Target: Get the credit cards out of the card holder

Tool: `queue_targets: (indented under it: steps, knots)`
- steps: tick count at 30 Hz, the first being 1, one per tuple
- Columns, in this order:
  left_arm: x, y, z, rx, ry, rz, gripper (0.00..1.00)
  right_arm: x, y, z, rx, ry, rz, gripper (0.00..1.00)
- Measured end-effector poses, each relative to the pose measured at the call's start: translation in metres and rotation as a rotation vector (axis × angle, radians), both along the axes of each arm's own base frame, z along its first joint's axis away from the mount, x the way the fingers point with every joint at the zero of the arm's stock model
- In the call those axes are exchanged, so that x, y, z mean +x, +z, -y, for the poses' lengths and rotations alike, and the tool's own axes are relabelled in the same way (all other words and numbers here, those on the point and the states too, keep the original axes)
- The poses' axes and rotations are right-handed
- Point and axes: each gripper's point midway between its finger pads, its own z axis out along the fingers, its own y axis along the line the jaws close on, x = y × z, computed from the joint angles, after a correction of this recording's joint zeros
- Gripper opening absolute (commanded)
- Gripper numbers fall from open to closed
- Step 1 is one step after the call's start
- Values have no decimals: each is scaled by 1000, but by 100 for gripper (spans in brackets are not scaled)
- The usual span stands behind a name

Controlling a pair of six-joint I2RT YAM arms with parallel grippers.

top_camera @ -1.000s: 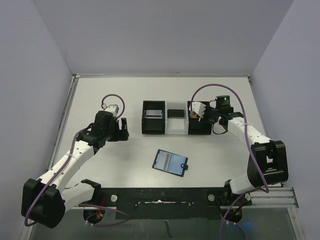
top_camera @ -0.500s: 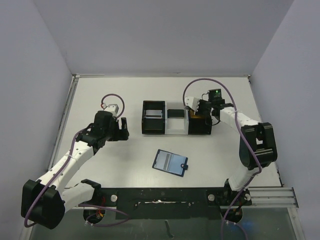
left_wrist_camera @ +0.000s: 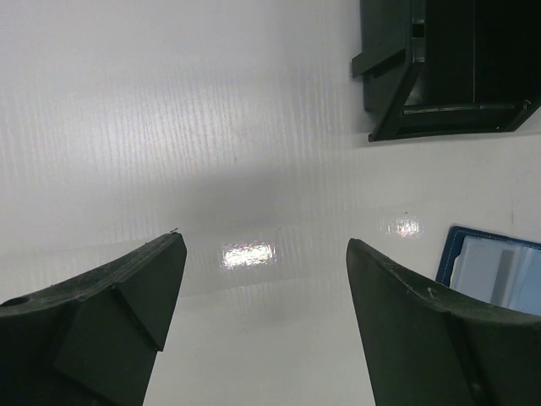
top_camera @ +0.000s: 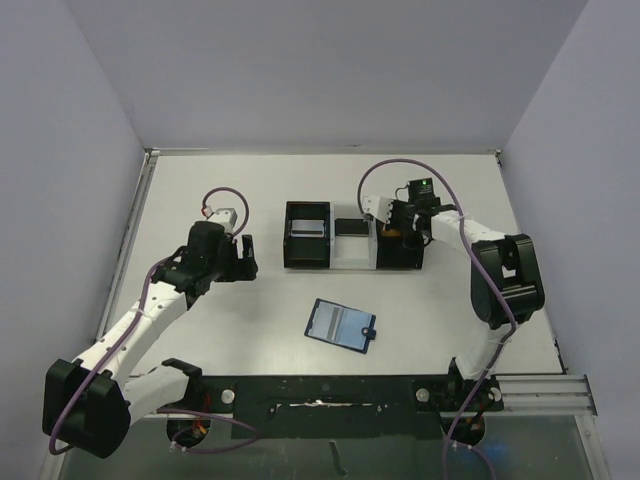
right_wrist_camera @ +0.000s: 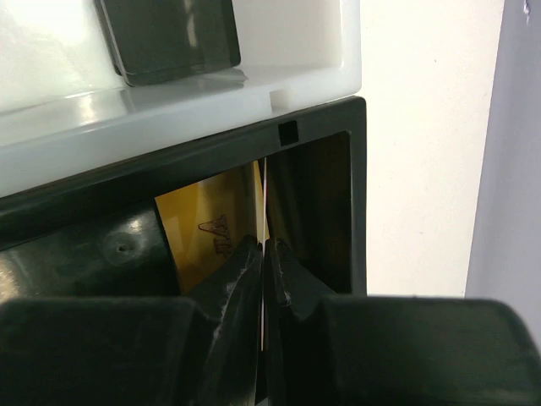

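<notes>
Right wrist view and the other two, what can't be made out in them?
- Right wrist: the card pinched between the fingers shows only its thin edge; its face is hidden.
- Top: the right gripper covers the inside of the right box.
- Left wrist: the wallet is cut off by the frame's edge.
- Top: wallet pockets too small.

You are working in a robotics lab cell: plain lilac partition walls are enclosing a white desk, with a white-and-black left arm and right arm standing bolted to a black rail.
</notes>
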Motion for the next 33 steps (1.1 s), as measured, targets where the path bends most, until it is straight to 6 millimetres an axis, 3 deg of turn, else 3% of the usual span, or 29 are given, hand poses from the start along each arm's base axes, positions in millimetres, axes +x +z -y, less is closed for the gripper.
queue_targets:
  steps: [10, 13, 23, 33]
  knots:
    - [0, -1, -1, 9, -7, -1, 77, 8, -10, 3, -34, -19, 3, 17]
    - [0, -1, -1, 11, -9, 0, 77, 8, -10, 5, -38, -30, 2, 31]
    - [0, -2, 0, 13, -12, -4, 77, 4, -13, 6, -33, -51, -19, 37]
    - [-1, -3, 1, 7, -22, -9, 77, -13, -22, 10, -23, -102, -118, 42]
